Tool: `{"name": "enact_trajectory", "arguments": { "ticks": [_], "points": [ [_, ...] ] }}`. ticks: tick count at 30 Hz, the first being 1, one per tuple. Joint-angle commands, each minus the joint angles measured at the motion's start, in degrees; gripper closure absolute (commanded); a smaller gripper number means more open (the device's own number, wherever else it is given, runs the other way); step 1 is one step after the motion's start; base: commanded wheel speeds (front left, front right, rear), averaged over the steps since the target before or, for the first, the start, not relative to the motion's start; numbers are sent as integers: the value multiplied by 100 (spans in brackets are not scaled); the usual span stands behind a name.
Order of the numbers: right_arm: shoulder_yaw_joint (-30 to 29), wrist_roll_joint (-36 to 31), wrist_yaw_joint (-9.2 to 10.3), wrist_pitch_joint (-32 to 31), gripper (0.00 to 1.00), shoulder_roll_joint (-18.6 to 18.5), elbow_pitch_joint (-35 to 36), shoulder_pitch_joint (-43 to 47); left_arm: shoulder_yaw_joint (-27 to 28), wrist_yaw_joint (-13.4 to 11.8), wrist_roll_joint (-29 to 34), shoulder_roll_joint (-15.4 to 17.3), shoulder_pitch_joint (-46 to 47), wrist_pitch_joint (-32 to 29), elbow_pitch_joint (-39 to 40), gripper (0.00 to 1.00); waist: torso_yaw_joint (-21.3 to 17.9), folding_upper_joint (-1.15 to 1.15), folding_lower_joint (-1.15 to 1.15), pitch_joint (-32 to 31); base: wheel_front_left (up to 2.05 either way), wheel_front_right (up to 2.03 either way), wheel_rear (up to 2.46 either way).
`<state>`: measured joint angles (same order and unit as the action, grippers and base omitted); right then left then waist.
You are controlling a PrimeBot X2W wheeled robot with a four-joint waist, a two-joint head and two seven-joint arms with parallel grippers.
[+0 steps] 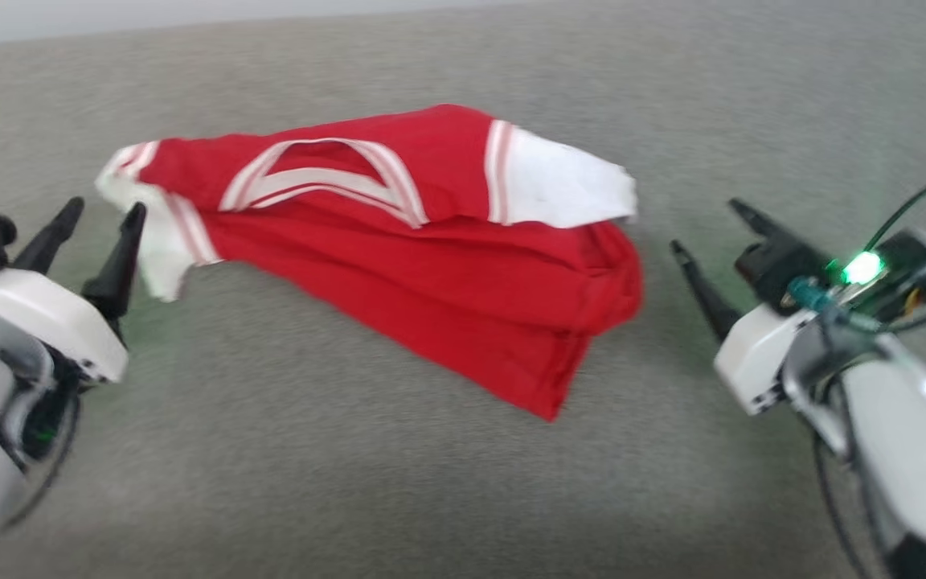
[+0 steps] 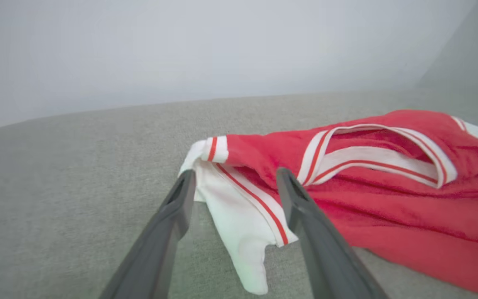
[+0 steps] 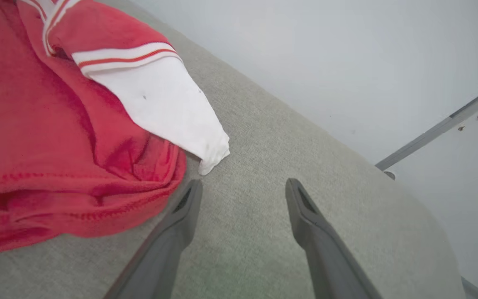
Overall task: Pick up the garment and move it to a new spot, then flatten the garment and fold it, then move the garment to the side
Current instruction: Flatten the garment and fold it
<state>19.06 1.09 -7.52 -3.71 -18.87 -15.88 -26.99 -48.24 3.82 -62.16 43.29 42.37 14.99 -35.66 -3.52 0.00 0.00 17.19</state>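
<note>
The left gripper (image 1: 105, 209) has its fingers spread wide and grips nothing. It sits at the left end of the shirt (image 1: 431, 265), the nearer finger just beside the white sleeve end; from the wrist, that sleeve shows between the two fingers. The red shirt lies crumpled, collar up, on the grey surface (image 1: 350, 482). The right gripper (image 1: 706, 225), also wide and empty, sits just off the shirt's right end, not touching it.

No readable txt, labels, brands or nos. on the garment (image 1: 431, 273).
</note>
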Motion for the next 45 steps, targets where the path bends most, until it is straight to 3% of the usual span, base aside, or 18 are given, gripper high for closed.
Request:
{"name": "enact_trajectory", "arguments": {
  "ticks": [1,6,8,13,22,28,29,31,32,42,43,44,45],
  "points": [
    [177,147,6,-181,0,-239,71,-157,356,-110,362,-120,-393,18,235,0,354,0,0,-35,0,0,0],
    [999,870,6,-924,0,-1176,388,-550,2085,-402,1768,-720,-1640,17,1472,0,729,0,0,19,0,0,0],
    [1476,1328,7,-1332,0,-1666,630,-828,2957,-228,2447,-1196,-2376,18,2169,0,881,0,0,66,0,0,0],
    [2058,1866,6,-1847,0,-2260,915,-1226,4017,84,3421,-1903,-3165,18,2800,0,1056,0,0,157,0,0,0],
    [2558,2201,6,-2262,0,-2569,1027,-1720,4635,353,4096,-2576,-3429,19,3156,0,1258,0,0,428,0,0,0],
    [2773,2239,6,-2241,0,-2515,917,-1938,4604,369,4039,-2668,-3415,19,3211,0,1323,0,0,511,0,0,0],
    [2767,2233,6,-2209,15,-2496,898,-1955,4595,368,4020,-2660,-3423,19,3211,0,1325,0,0,511,0,0,0],
    [2750,2194,7,-2140,78,-2477,847,-1975,4583,369,4001,-2644,-3450,19,3217,0,1323,0,0,508,0,0,0],
    [2756,2186,6,-2123,100,-2465,819,-1984,4577,369,3988,-2644,-3466,19,3225,0,1318,0,0,503,0,0,0],
    [2345,2034,6,-1904,100,-2271,511,-1922,4497,371,3897,-2617,-3465,19,3300,0,1342,0,0,524,0,0,0],
    [2349,2074,6,-1961,75,-2273,516,-1859,4497,370,3906,-2606,-3472,19,3299,0,1347,0,0,522,0,0,0],
    [2391,2117,6,-1999,26,-2286,579,-1817,4499,371,3893,-2602,-3482,19,3300,0,1350,0,0,524,0,0,0],
    [2433,2134,6,-2027,0,-2323,657,-1814,4507,371,3888,-2596,-3492,19,3300,0,1350,0,0,529,0,0,0]
  ]
}}
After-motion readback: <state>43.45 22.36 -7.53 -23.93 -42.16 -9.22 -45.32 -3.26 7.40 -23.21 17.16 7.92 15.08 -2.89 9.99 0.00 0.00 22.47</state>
